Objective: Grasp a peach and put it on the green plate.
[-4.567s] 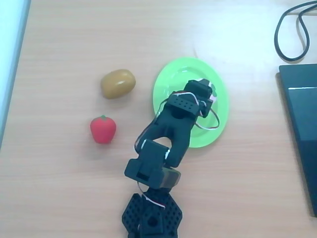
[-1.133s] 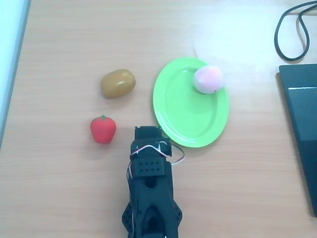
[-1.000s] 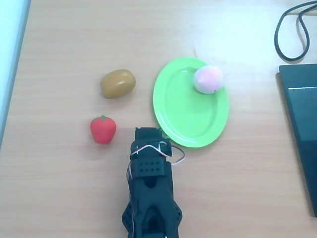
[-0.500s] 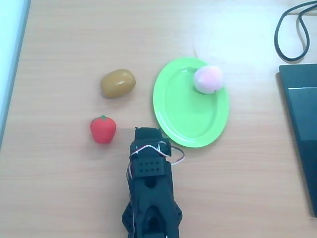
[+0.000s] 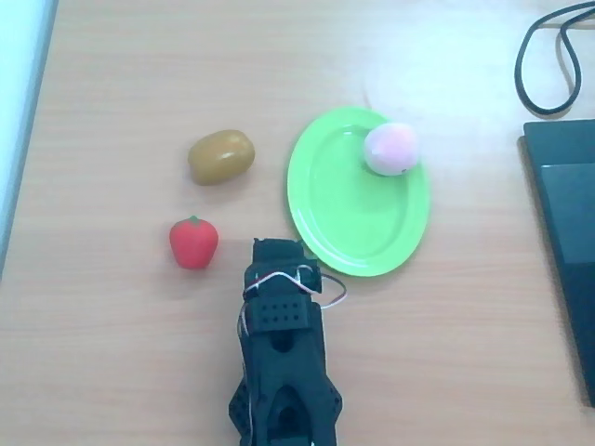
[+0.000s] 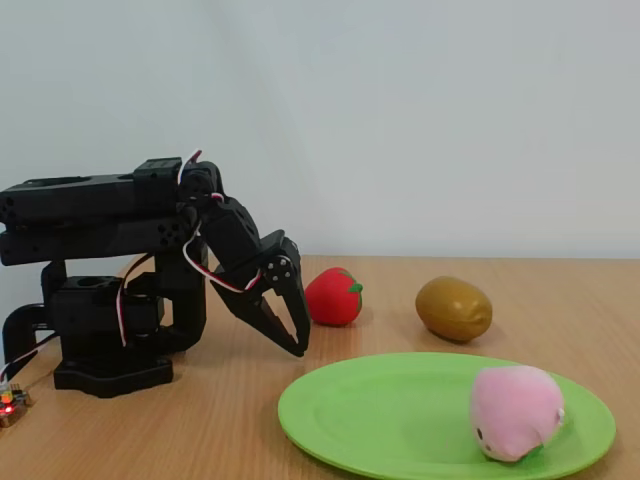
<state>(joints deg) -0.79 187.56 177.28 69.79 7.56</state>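
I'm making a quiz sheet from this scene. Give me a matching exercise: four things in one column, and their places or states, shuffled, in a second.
Things:
1. peach
2. strawberry
3. brown-yellow fruit
4. claw

Places or states:
A. on the table, left of the green plate, at the far side in the overhead view
B. folded back near the arm's base, pointing down, holding nothing
C. resting on the green plate near its rim
D. on the table, just left of the claw in the overhead view

Pairs: 1-C, 2-D, 3-A, 4-B

Glossy plastic green plate [image 5: 358, 209], wood-grain table [image 5: 139, 84]
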